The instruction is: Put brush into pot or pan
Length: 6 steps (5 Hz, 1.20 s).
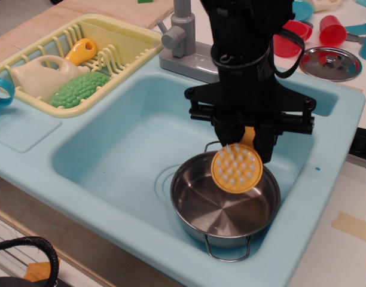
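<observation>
While the light blue sink (111,149) fills most of the frame, its basin takes up the middle and lower right. Across the upper middle, the black arm comes down from the top edge, ending in the gripper (247,136), whose fingers are clamped on the handle of the brush (237,168). At the upper left, a pale yellow rack (126,45) sits on the sink's ledge, holding a cream jug (42,75), a bumpy green vegetable (80,89) just beside it, and a yellow-orange piece (81,51) behind. Low and right of centre in the basin, the steel pot (219,206) stands upright with one wire handle toward the back and one toward the front. Behind the basin at the top centre stands the grey faucet (186,42). At the upper right, on the table beyond the sink, lie a flat steel lid (329,63) with a knob and some red cups (332,28). Smallest among the main things, the brush hangs in the air over the pot's far rim, its disc tilted with the white bristles facing the camera, not touching the pot as far as one can tell.
</observation>
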Each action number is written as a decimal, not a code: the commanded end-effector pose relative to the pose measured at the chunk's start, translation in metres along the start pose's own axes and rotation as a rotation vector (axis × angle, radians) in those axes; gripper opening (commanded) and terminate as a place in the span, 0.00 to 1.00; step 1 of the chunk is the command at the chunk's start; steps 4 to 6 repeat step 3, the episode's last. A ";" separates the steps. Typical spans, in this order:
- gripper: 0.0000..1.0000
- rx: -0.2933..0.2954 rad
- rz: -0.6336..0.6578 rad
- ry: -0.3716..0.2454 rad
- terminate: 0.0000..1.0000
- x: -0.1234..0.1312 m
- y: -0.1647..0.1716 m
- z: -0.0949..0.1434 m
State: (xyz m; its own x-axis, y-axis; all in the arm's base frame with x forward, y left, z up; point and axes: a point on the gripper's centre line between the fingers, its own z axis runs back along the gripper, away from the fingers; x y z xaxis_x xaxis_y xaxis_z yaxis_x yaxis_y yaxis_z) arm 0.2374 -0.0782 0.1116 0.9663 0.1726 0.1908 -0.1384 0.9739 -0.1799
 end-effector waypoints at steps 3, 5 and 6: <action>1.00 -0.078 -0.034 -0.053 1.00 -0.002 0.009 0.009; 1.00 -0.078 -0.034 -0.053 1.00 -0.002 0.009 0.009; 1.00 -0.078 -0.034 -0.053 1.00 -0.002 0.009 0.009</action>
